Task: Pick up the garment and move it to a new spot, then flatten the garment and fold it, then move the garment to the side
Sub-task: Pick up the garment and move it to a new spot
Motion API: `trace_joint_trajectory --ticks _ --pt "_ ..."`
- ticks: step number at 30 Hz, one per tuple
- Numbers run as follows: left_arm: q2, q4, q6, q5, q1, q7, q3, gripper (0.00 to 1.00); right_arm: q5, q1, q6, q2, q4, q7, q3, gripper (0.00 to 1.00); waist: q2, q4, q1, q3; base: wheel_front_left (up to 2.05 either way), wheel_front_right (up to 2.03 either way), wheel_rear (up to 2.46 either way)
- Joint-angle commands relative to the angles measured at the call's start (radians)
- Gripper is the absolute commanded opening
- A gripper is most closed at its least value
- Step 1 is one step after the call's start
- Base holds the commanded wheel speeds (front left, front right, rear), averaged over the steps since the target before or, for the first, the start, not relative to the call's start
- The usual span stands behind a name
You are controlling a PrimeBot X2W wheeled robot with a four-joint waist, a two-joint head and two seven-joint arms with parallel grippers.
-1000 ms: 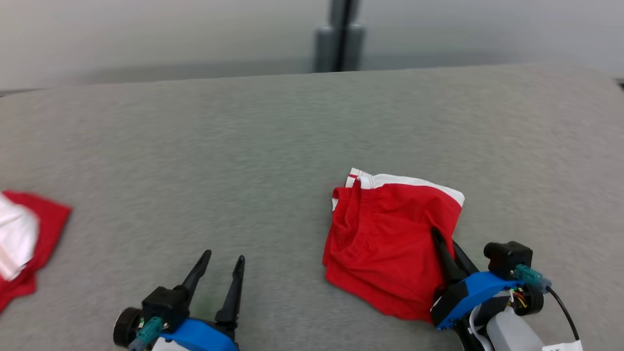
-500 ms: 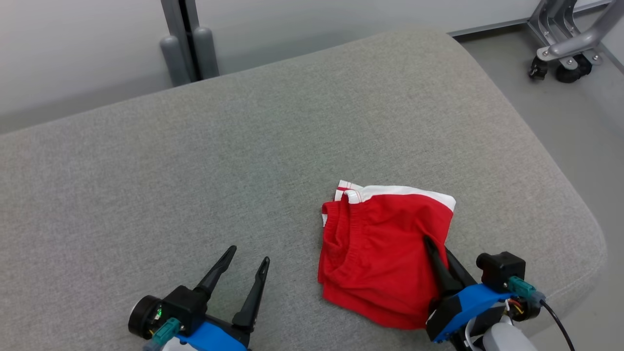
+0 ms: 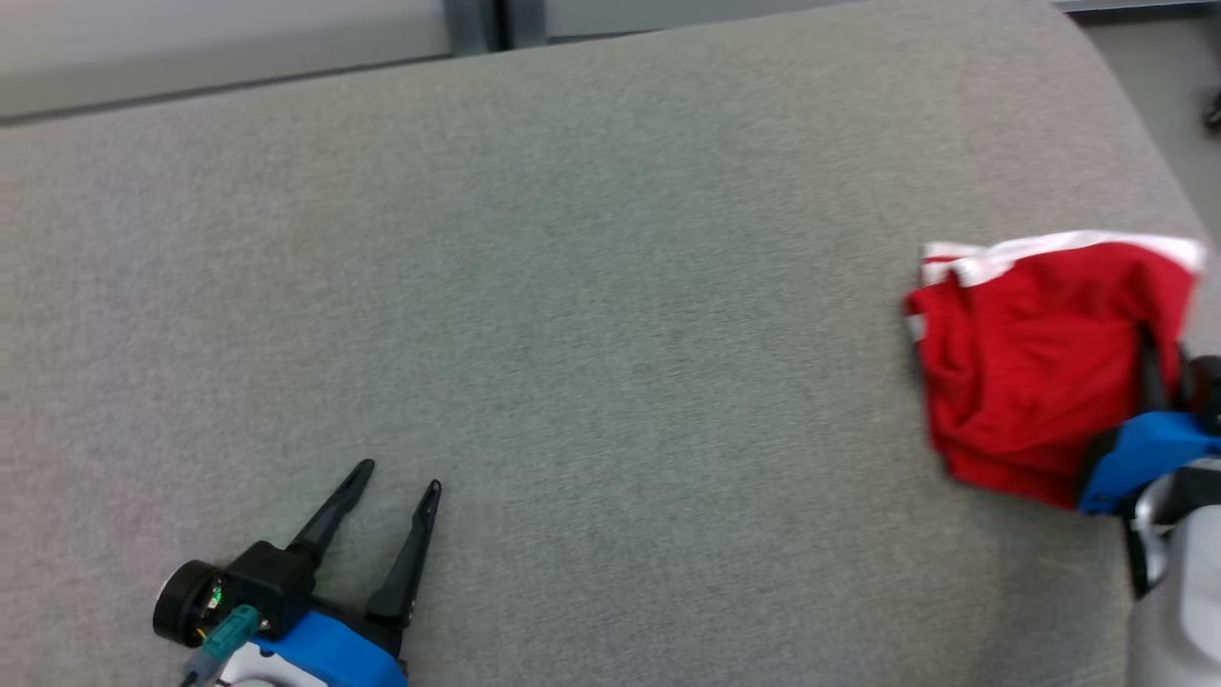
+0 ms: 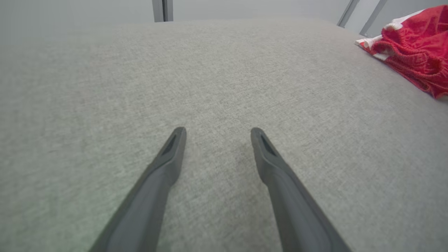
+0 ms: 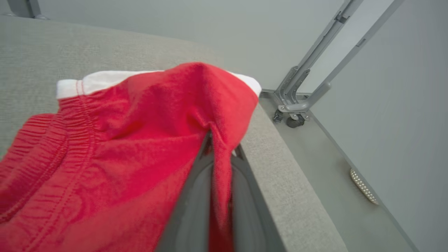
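Your red shorts, folded into a rough bundle with a white band along the far side and a gathered elastic waist facing left, sit at the right edge of the grey fabric-covered bench, towards its far right corner. Your right hand is clamped on them: in the right wrist view the two dark fingers come together on a ridge of red cloth that runs down between them, and the fabric rises to a peak at that pinch. The left part of the bundle lies on the bench; the head view is blurred there, so you cannot tell whether the right part is clear of the surface. Your left hand is well apart from the shorts, near the front edge of the bench towards its left side, with its fingers spread wide and nothing between them. In the left wrist view that hand hangs low over bare grey fabric, and the shorts show at the upper right. Past the bench's right edge you can see grey floor and a metal frame on a castor by the wall; a grey post stands behind the far edge.
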Motion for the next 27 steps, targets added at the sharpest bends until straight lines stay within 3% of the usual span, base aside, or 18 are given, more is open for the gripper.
trace_joint_trajectory --ticks 1,5,10,11,12,18,22,27 --pt "0.008 -0.006 -0.002 -0.005 -0.024 -0.003 0.011 1.0 -0.034 -0.017 0.0 -0.005 -0.031 0.018 -0.038 0.0 -0.0002 0.044 -0.0001 0.041 0.0 0.0 0.0" --pt "0.026 -0.018 -0.002 -0.016 -0.034 -0.002 0.019 1.0 -0.114 -0.034 0.0 -0.005 -0.124 0.067 -0.173 0.0 -0.0002 0.077 -0.0001 0.075 0.0 0.0 0.0" --pt "0.058 -0.022 0.0 -0.027 -0.045 0.0 0.025 1.0 -0.139 -0.067 0.0 -0.005 -0.192 0.088 -0.261 0.0 -0.0002 0.099 -0.0001 0.114 0.0 0.0 0.0" --pt "0.063 -0.021 0.001 -0.028 -0.046 0.001 0.026 1.0 -0.133 -0.077 -0.001 -0.007 -0.205 0.086 -0.282 0.55 -0.0002 0.101 -0.0001 0.119 0.0 0.0 0.0" --pt "0.066 -0.021 0.001 -0.029 -0.047 0.001 0.026 1.0 -0.139 -0.084 0.0 -0.006 -0.215 0.093 -0.291 1.0 -0.0002 0.103 -0.0001 0.124 0.0 0.0 0.0" --pt "0.061 -0.016 0.001 -0.034 -0.055 0.004 0.03 1.0 -0.106 -0.125 0.0 -0.004 -0.284 0.048 -0.314 1.0 -0.0002 0.112 -0.0001 0.124 0.0 0.0 0.0" --pt "0.042 -0.018 0.001 -0.026 -0.058 0.002 0.047 1.0 -0.032 -0.124 0.0 -0.004 -0.257 -0.009 -0.236 1.0 -0.0002 0.117 -0.0001 0.104 0.0 0.0 0.0" --pt "-0.004 -0.005 0.0 -0.012 -0.059 -0.001 0.09 1.0 0.118 -0.072 0.0 -0.004 -0.193 -0.073 -0.026 1.0 -0.0002 0.134 -0.0001 0.054 0.0 0.0 0.0"
